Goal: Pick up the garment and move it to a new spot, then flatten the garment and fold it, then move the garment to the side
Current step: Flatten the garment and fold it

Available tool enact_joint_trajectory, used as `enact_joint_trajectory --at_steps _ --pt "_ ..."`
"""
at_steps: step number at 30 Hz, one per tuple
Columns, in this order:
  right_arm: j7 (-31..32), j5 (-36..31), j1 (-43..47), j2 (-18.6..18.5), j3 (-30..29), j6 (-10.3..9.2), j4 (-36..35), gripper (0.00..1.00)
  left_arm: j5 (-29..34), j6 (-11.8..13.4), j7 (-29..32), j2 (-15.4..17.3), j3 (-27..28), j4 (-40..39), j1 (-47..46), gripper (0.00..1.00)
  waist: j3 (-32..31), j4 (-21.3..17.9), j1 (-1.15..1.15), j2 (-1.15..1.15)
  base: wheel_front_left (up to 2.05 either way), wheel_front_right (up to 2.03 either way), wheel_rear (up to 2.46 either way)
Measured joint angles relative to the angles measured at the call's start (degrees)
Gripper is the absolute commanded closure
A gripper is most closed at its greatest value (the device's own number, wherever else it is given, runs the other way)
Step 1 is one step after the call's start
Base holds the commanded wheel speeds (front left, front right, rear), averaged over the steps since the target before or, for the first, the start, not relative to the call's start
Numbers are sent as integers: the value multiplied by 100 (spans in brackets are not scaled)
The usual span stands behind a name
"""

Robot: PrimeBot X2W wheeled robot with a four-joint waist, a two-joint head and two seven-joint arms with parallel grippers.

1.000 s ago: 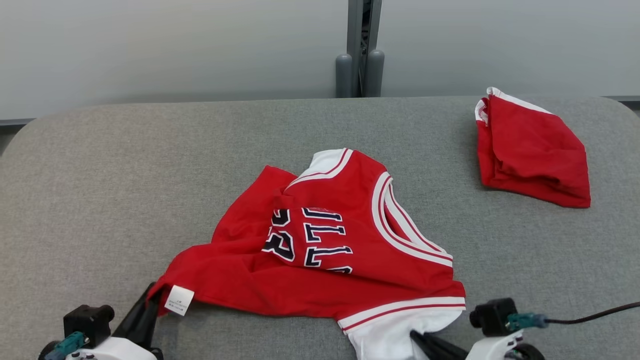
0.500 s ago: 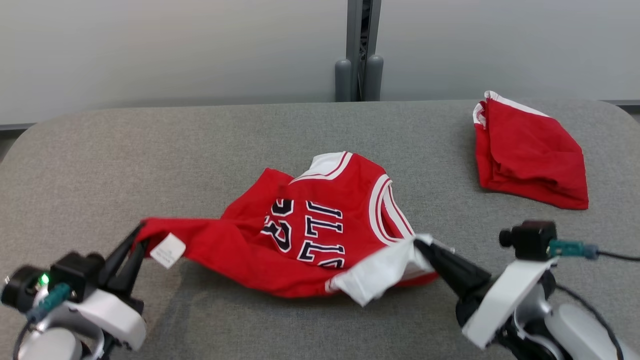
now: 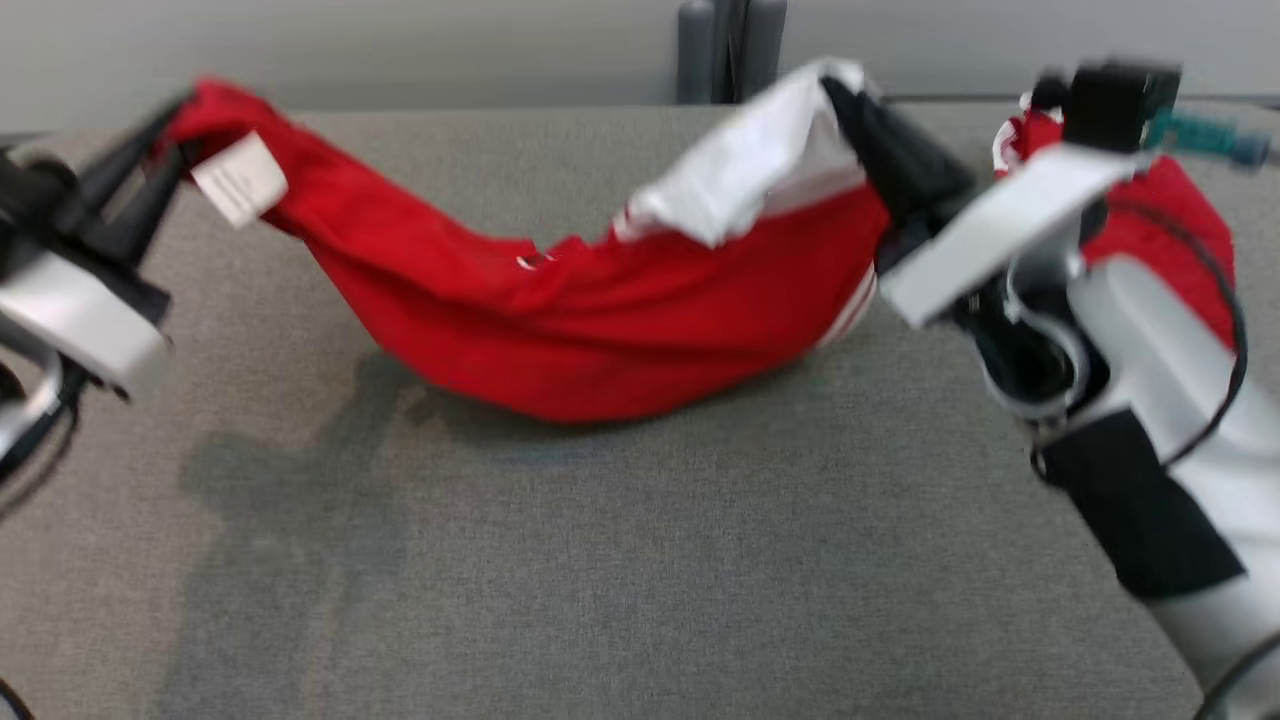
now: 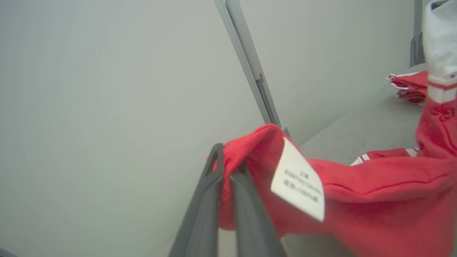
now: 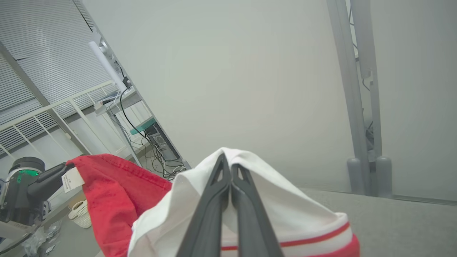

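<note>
Clamping garment (image 3: 620, 330) tight: left hand (image 3: 178, 118), right hand (image 3: 838, 92).

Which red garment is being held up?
The white-trimmed red jersey, held by left gripper and right gripper; the folded red garment lies on the grey table.

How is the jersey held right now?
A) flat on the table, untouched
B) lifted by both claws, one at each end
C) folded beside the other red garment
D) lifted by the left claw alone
B: the left claw grips the red corner by the white tag, the right claw grips the white hem, and the jersey sags between them.
</note>
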Motion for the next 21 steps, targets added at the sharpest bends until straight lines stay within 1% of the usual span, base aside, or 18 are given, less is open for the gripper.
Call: enact_joint_trajectory --at_steps 3,5,6,8,10,13,17,21 --pt "-87 49 -825 175 -58 0 456 100 -192 -1 42 268 -411 181 -860 100 258 11 0 0 0 0 0" --pt "-127 103 -1352 269 -105 0 803 100 -505 -1 34 332 -617 309 -1396 100 430 15 0 0 0 0 0" --pt "-127 103 -1352 269 -105 0 803 100 -505 -1 34 332 -617 309 -1396 100 430 15 0 0 0 0 0" --pt "-219 178 -1865 369 -230 0 1181 100 -627 -1 43 449 -895 502 -1922 100 597 14 0 0 0 0 0" --pt "-323 300 -2367 483 -372 -1 1528 100 -875 -1 55 512 -1104 727 -2384 100 757 7 0 0 0 0 0" --pt "-523 312 -3156 613 -517 -1 2135 100 -1069 -1 102 601 -1463 1079 -3111 100 995 -16 0 0 0 0 0" --pt "-765 204 -4023 770 -502 -1 2877 100 -1362 -1 137 541 -1852 1415 -4078 100 1260 -56 0 0 0 0 0" --pt "-1065 60 -4687 892 -405 -1 3492 100 -1422 -1 143 495 -2232 1783 -4908 100 1421 -91 0 0 0 0 0"
